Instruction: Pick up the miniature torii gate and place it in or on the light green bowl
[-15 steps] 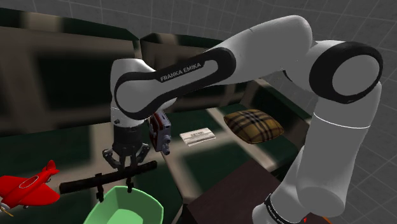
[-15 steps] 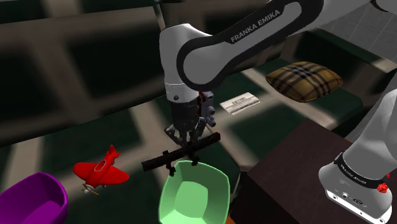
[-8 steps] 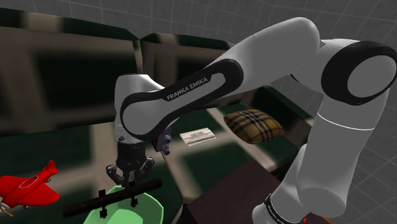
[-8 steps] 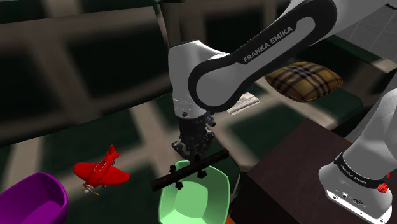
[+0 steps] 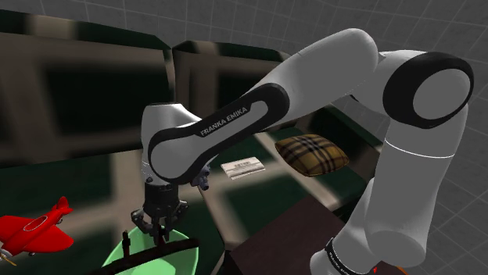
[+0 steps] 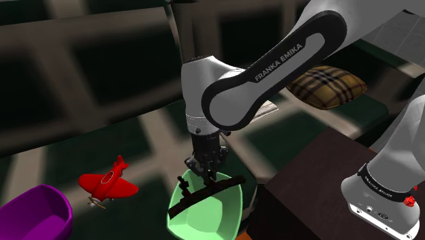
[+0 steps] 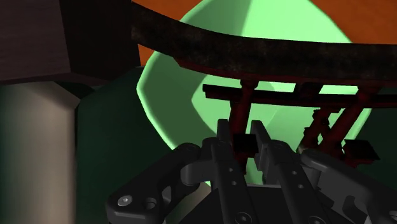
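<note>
**Gate over the bowl: settle it, then let go**

Shoulder view: your gripper (image 5: 159, 226) hangs above the light green bowl (image 5: 116, 254), and the torii gate (image 5: 152, 255) spans the bowl's mouth. Ease down until the gate rests before you release it.

Second exterior view: count one gate, one green bowl, one purple bowl (image 6: 34, 215), one red toy plane (image 6: 105, 184) and one plaid cushion (image 6: 325, 85).

Wrist view: the fingers are nearly closed, pinching a gate post. Part them straight, without twisting.
</note>
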`<action>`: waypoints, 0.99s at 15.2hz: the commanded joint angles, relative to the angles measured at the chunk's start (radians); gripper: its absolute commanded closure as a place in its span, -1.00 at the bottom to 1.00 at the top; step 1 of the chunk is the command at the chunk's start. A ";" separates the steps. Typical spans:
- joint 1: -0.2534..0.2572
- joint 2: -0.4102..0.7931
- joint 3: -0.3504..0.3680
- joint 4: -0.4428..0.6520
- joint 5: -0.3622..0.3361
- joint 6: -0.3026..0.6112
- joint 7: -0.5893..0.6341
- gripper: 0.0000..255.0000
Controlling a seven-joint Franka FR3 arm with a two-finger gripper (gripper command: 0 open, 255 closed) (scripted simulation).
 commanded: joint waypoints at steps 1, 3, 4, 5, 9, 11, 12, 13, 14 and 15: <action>0.000 0.000 0.000 0.000 0.000 0.001 0.000 1.00; 0.000 0.000 0.000 0.000 0.000 0.001 0.000 1.00; 0.000 0.000 0.000 0.000 0.000 0.001 0.000 1.00; 0.000 0.000 0.000 0.000 0.000 0.001 0.000 -1.00; 0.000 0.000 0.000 0.000 0.000 0.001 0.000 -1.00; -0.007 -0.017 -0.001 0.014 0.003 -0.031 -0.002 -1.00; -0.015 -0.033 -0.002 0.030 0.005 -0.064 -0.004 -1.00; -0.021 -0.048 -0.004 0.047 0.006 -0.096 -0.006 -1.00; -0.027 -0.059 -0.005 0.061 0.007 -0.122 -0.007 -1.00; -0.027 -0.059 -0.005 0.061 0.007 -0.122 -0.007 -1.00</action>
